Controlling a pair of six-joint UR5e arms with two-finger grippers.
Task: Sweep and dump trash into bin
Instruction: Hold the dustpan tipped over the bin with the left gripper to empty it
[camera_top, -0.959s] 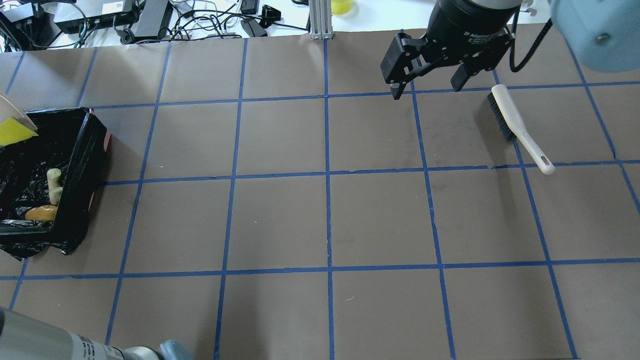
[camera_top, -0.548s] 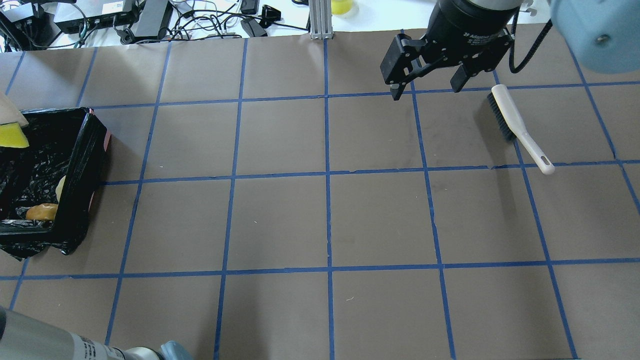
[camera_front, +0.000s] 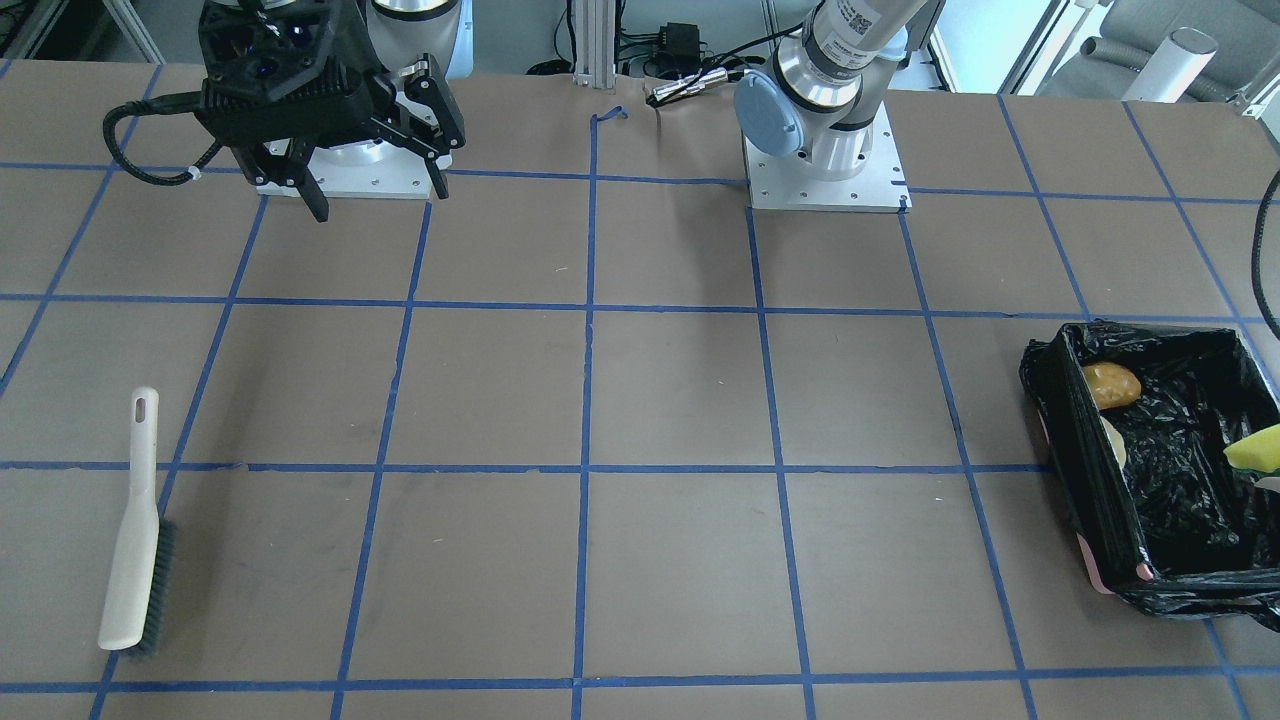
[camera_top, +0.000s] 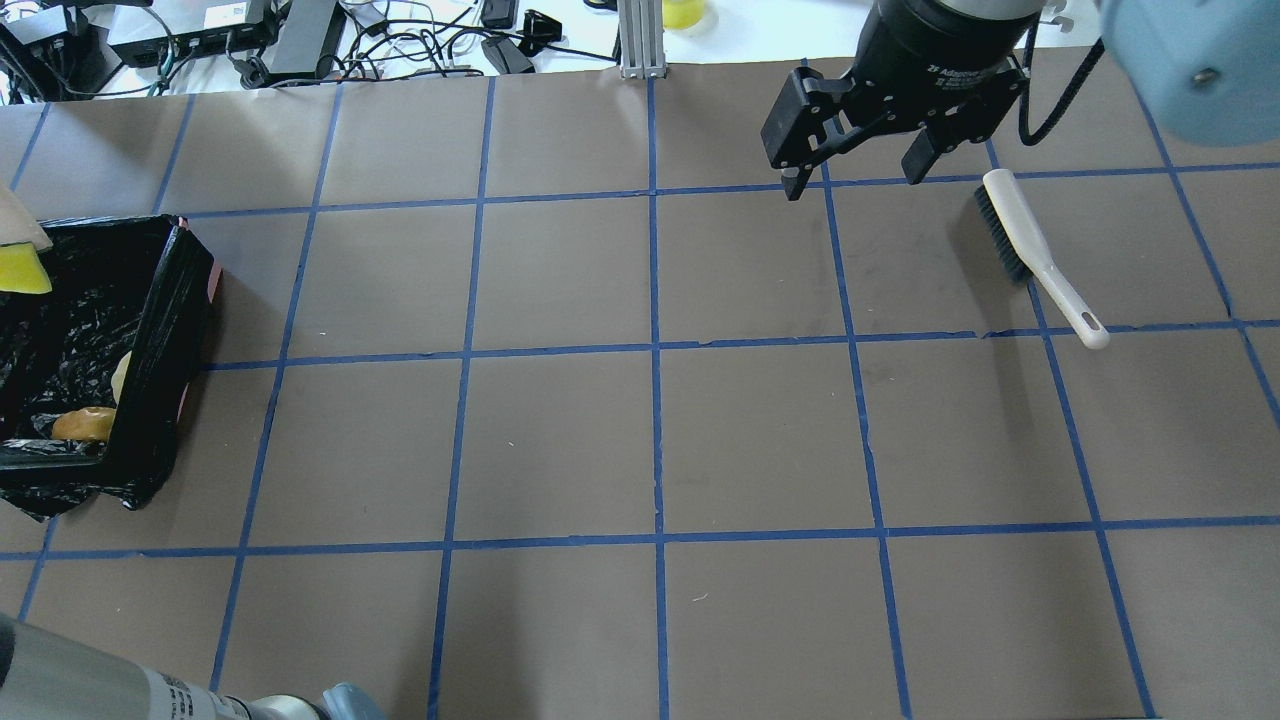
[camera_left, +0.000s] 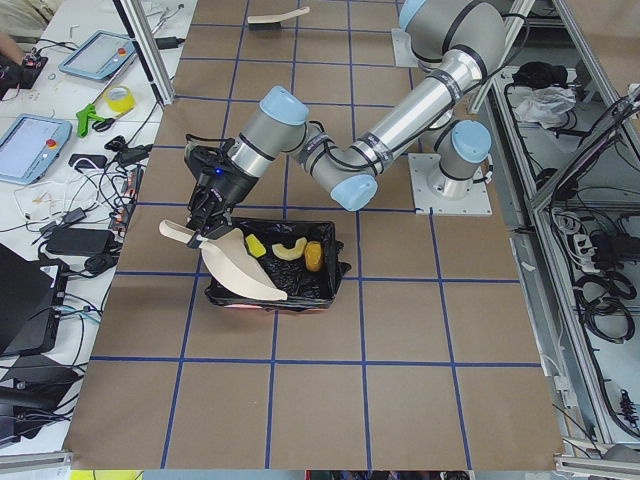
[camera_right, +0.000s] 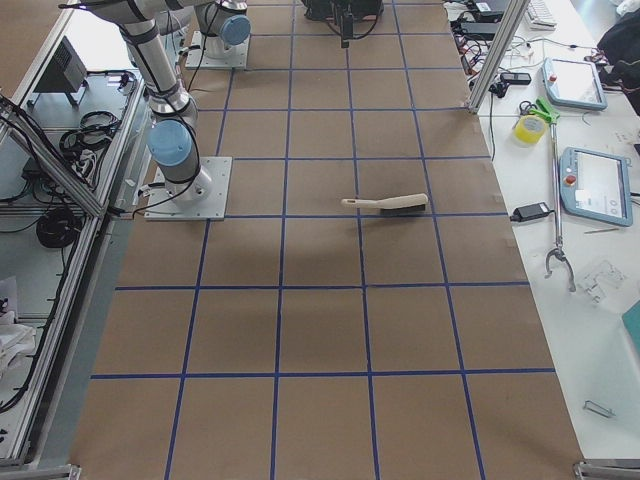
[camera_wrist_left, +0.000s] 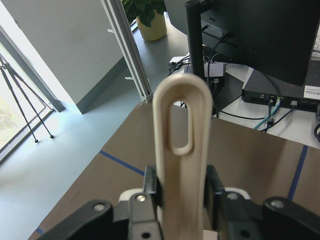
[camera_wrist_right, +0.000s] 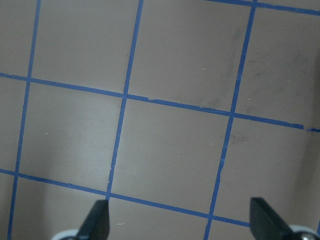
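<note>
The bin (camera_top: 165, 330), a box lined with a black bag, stands at the table's left end; it also shows in the front view (camera_front: 1085, 470) and the left view (camera_left: 300, 295). In it lie the golden-brown lump (camera_top: 85, 423) (camera_front: 1110, 385) and the tan croissant piece (camera_top: 120, 375) (camera_left: 288, 252). The yellow-green sponge (camera_top: 22, 270) (camera_front: 1255, 452) sits at the lip of the beige dustpan (camera_left: 240, 270), within the bin's outline. My left gripper (camera_wrist_left: 180, 187) is shut on the dustpan handle and holds the pan tilted over the bin. My right gripper (camera_top: 853, 180) (camera_front: 380, 200) is open and empty.
The beige hand brush (camera_top: 1030, 245) (camera_front: 135, 530) lies on the table just right of my right gripper. Cables and boxes lie beyond the far edge. The brown tabletop is marked with a blue tape grid.
The croissant piece has dropped against the bin's wall. The sponge and the dustpan edge have shifted left at the bin's far corner. The right arm has hardly moved.
</note>
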